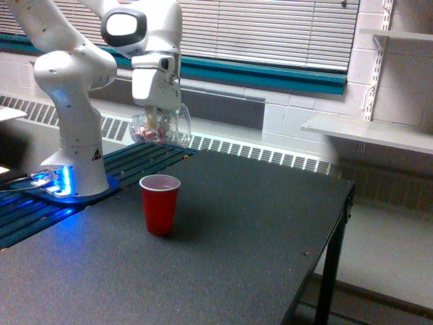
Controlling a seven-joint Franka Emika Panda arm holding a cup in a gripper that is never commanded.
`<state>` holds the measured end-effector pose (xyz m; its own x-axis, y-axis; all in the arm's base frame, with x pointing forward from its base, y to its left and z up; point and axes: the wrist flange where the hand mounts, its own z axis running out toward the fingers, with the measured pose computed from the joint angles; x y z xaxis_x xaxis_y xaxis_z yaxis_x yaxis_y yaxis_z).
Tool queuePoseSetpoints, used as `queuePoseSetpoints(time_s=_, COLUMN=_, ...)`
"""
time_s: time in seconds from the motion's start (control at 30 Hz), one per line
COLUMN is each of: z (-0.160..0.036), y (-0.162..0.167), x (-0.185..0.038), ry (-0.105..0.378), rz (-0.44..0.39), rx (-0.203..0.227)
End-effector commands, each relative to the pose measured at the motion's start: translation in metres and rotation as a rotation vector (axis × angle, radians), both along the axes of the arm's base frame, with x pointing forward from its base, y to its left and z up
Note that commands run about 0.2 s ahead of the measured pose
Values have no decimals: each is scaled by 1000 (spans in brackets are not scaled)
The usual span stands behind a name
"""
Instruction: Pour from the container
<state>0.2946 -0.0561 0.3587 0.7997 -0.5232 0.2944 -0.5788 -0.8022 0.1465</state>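
- Currently the gripper (157,116) is pinching the container (160,127); jaws are pressed against its clear wall.
- Container is hanging tilted in the air above and slightly behind the red cup (160,203), not touching it.
- Pinkish-brown pieces (150,133) are sitting in its lower end.
- Red cup is standing upright on the black table (237,237).

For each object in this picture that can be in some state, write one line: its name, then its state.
Clear cup: held in the air, tilted, pinkish pieces inside.
Gripper: shut on the clear cup.
Red cup: upright on the table, contents hidden.
Blinds: closed.
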Motion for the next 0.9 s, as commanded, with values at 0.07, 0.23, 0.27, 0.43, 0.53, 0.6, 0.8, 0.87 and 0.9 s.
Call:
queuePoseSetpoints(time_s=0.07, z=-4, y=5, x=-17, ry=34, rz=-53, rx=0)
queuePoseSetpoints(time_s=0.23, z=2, y=3, x=-24, ry=44, rz=-70, rx=0)
queuePoseSetpoints(time_s=0.27, z=2, y=3, x=-25, ry=50, rz=-75, rx=-2)
queuePoseSetpoints(time_s=0.43, z=3, y=2, x=-32, ry=78, rz=-90, rx=-3)
queuePoseSetpoints(time_s=0.53, z=2, y=0, x=-35, ry=98, rz=-97, rx=-3)
queuePoseSetpoints(time_s=0.6, z=2, y=0, x=-37, ry=106, rz=-98, rx=-6)
queuePoseSetpoints(time_s=0.8, z=0, y=0, x=-40, ry=130, rz=-95, rx=-11)
queuePoseSetpoints(time_s=0.87, z=-2, y=1, x=-41, ry=140, rz=-89, rx=-12)
queuePoseSetpoints(time_s=0.9, z=-3, y=1, x=-41, ry=145, rz=-87, rx=-15)
